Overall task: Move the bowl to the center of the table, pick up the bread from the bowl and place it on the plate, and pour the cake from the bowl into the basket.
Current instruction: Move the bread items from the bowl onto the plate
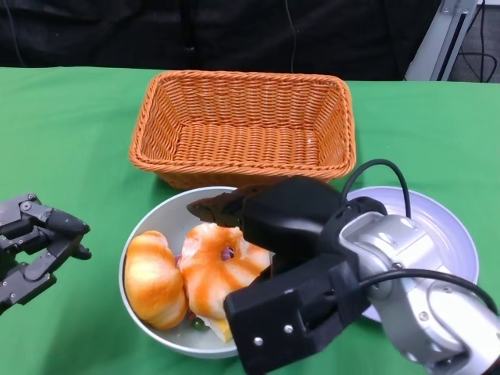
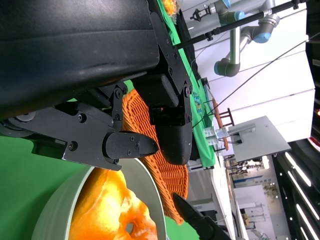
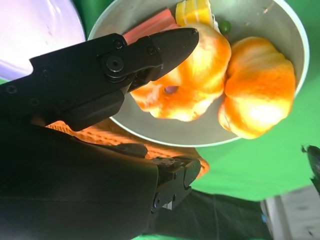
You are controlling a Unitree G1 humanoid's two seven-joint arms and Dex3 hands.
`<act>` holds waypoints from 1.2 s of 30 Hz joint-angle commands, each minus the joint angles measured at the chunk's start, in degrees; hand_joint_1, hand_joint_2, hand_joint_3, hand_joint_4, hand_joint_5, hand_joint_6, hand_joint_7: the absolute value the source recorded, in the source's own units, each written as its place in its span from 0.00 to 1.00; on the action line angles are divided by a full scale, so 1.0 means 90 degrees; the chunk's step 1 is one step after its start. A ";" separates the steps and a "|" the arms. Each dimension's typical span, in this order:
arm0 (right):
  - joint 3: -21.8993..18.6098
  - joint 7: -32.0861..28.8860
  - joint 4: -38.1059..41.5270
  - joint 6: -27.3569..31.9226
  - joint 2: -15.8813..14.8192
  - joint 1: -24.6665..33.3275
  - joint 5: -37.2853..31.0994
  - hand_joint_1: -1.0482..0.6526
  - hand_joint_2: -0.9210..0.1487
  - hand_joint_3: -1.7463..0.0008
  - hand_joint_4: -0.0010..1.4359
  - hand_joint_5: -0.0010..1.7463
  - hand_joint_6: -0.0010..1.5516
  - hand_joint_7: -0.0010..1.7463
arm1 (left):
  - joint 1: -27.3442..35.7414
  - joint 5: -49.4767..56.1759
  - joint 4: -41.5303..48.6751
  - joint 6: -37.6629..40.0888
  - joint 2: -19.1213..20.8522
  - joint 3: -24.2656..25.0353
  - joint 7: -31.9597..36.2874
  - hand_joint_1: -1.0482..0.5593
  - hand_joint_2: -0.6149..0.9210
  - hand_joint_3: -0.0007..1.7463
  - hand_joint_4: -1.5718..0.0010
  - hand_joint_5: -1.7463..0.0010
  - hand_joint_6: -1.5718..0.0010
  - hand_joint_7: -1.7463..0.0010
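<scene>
Right now I am looking down at my green table [image 1: 70, 141], going from my left side to my right.

At about eight o'clock, my left hand [image 1: 35, 246] is waiting above the cloth. Its fingers are a little curled and apart, and they are holding nothing. It is staying well apart from the food.

Next comes the bowl [image 1: 160, 215], near six o'clock, sitting just in front of the basket [image 1: 242, 125], which is up at twelve o'clock. In the bowl, the bread [image 1: 152, 277] is lying on the left. It is a long bun, and its long way is running from twelve to six. Touching it on the right is the round cake [image 1: 215, 269] with a hole in it. Some small bits are hiding under them, and I cannot tell what they are.

Then comes my right hand [image 1: 269, 223], reaching in from five o'clock. My fingers are spread above the cake, pointing to ten o'clock, and they are gripping nothing.

Last, the plate [image 1: 445, 226] is peeking out at three o'clock, behind my right arm.

I think my right hand is the nearer one. The bread is lying toward nine o'clock from my fingertips, just past the cake.
</scene>
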 commanded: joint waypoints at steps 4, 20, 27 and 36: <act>0.0269 -0.0300 0.0491 -0.0068 0.0113 -0.0086 -0.0186 0.04 0.02 1.00 0.03 0.00 0.09 0.01 | 0.0101 -0.0062 -0.0119 0.0040 0.0010 0.0014 0.0006 0.56 1.00 0.19 0.51 0.25 0.43 0.51; 0.1014 -0.1890 0.1976 -0.0457 0.0415 -0.0013 -0.0759 0.07 0.01 1.00 0.10 0.03 0.17 0.01 | 0.0160 -0.0029 -0.0182 0.0043 -0.0023 -0.0010 0.0025 0.58 1.00 0.20 0.51 0.25 0.42 0.54; 0.1367 -0.3083 0.2526 -0.0627 0.0500 0.0057 -0.1237 0.26 0.00 0.98 0.39 0.06 0.33 0.02 | 0.0207 0.0037 -0.0271 0.0039 -0.0039 -0.0048 0.0090 0.58 1.00 0.20 0.51 0.26 0.41 0.54; 0.0910 -0.4310 0.2720 -0.1341 0.0503 0.0099 -0.0559 0.42 0.01 1.00 0.61 0.49 0.69 0.01 | 0.0190 0.0111 -0.0213 -0.0042 -0.0051 -0.0070 0.0088 0.58 1.00 0.20 0.51 0.25 0.41 0.55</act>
